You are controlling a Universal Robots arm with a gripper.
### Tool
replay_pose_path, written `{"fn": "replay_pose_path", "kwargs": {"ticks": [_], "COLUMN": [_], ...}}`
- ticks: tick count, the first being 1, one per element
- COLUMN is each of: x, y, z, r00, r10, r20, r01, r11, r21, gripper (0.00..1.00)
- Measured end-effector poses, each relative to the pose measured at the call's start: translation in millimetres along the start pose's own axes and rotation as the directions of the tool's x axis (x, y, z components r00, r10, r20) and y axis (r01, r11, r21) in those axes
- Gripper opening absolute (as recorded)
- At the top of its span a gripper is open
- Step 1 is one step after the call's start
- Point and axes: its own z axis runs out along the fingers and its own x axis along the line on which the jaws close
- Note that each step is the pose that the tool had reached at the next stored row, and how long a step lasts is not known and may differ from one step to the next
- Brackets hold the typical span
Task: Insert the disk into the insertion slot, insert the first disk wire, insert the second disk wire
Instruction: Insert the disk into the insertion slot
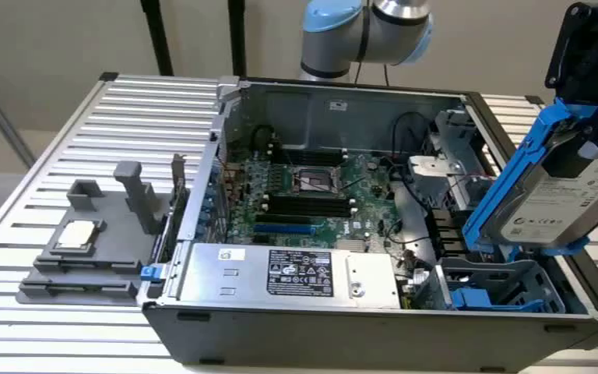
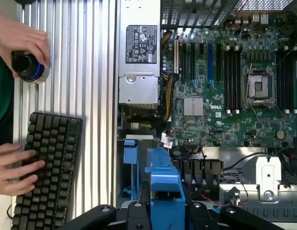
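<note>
The disk [image 1: 561, 204], a silver-grey drive with a white label in a blue carrier frame, hangs tilted above the right side of the open computer case. My gripper [image 1: 578, 152] is shut on its upper end. The insertion slot [image 1: 498, 286], a grey cage with blue rails, sits in the case's front right corner, just below the disk's lower edge. In the wrist view the blue carrier [image 2: 163, 184] sticks out from between my black fingers [image 2: 134, 211], with the slot's blue rails [image 2: 131, 165] close beside it. The disk's tip is apart from the slot.
A silver power-supply box [image 1: 278, 273] lies along the case's front; the motherboard [image 1: 310, 191] fills the floor. A grey fixture with posts [image 1: 91, 238] stands on the slatted table at the exterior view's left. A person's hands rest on a keyboard [image 2: 48, 167] and a knob [image 2: 26, 66].
</note>
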Motion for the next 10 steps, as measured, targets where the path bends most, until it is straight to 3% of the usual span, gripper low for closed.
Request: {"fn": "replay_pose_path", "kwargs": {"ticks": [10], "x": [0.0], "y": [0.0], "z": [0.0], "r00": [1.0], "r10": [0.0], "r20": [-0.0001], "r01": [0.0], "r11": [1.0], "r21": [0.0], "gripper": [0.32]}}
